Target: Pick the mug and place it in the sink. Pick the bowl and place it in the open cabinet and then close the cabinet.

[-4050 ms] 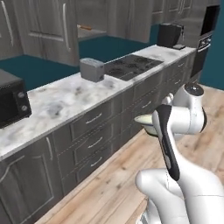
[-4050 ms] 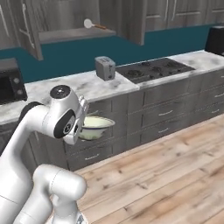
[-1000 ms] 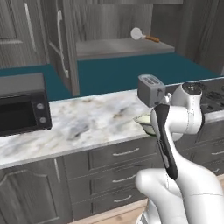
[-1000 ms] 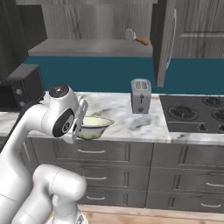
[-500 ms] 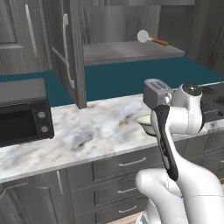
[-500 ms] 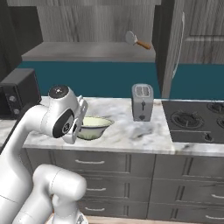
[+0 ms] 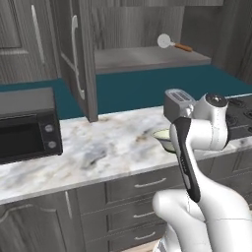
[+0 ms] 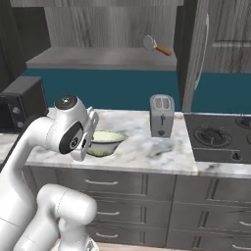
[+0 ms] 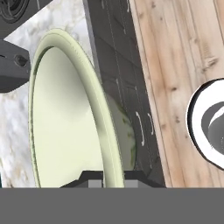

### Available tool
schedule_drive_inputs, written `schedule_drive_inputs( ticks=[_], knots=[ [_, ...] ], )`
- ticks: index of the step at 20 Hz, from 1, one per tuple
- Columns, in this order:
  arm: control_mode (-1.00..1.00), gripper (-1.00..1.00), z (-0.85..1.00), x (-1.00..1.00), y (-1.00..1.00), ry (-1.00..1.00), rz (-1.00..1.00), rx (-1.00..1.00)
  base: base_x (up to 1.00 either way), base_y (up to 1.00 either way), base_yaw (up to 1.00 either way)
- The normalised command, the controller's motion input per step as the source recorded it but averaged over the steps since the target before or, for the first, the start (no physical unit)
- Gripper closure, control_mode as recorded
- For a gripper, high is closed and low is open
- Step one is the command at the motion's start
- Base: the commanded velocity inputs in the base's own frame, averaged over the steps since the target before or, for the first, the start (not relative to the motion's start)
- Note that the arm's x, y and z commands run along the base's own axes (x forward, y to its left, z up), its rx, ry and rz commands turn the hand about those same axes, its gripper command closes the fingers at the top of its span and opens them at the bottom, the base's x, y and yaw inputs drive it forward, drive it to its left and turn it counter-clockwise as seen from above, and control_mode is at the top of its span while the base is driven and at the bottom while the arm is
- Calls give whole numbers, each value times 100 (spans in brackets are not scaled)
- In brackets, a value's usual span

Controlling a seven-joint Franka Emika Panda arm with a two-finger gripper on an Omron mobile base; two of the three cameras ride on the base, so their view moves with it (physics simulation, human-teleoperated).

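1. Left base view: the white arm (image 7: pixel 197 147) rises at lower right, its elbow folded over the marble counter (image 7: pixel 108 147). Just past it peeks the bowl (image 7: pixel 162 137), cream inside with a darker underside, up at counter height. Right behind sits the toaster (image 7: pixel 178 102). The black microwave (image 7: pixel 27 125) stands at far left, well apart.

2. Same view, up top: the cabinet (image 7: pixel 147 59) stands open, its door (image 7: pixel 78 59) swung out toward us with the long bar handle showing. On the grey inner shelf lies a small round utensil (image 7: pixel 170 43) with an orange handle.

3. Right base view: there's the bowl (image 8: pixel 105 143) again, carried level beside the arm's wrist (image 8: pixel 81 132), over the near part of the counter (image 8: pixel 147 152). The toaster (image 8: pixel 162 115) is to its right, apart from it; the stovetop (image 8: pixel 220 137) lies further right. The gripper itself is tucked behind the wrist here.

4. Hand view: close in, the bowl (image 9: pixel 65 113) seen edge-on, its rim running straight down between the two dark fingertips (image 9: pixel 94 178). The gripper (image 9: pixel 107 180) is pinched narrow on that rim, holding the bowl. Beyond it are grey lower drawers (image 9: pixel 122 65) and wooden floor (image 9: pixel 175 52).
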Motion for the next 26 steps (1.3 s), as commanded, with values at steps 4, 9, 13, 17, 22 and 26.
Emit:
schedule_drive_inputs(
  ticks=[4, 9, 13, 17, 22, 26],
  knots=[
    [100, 100, 0, 0, 0, 0, 0, 0, 0, -20, 21],
    [100, 100, 0, 0, 0, 0, 0, 0, 0, -40, 20],
    [100, 100, 0, 0, 0, 0, 0, 0, 0, -30, 3],
    [100, 100, 0, 0, 0, 0, 0, 0, 1, -23, 0],
    [100, 100, 0, 0, 0, 0, 0, 0, 19, 0, 0],
    [100, 100, 0, 0, 0, 0, 0, 0, 40, 0, 0]
  ],
)
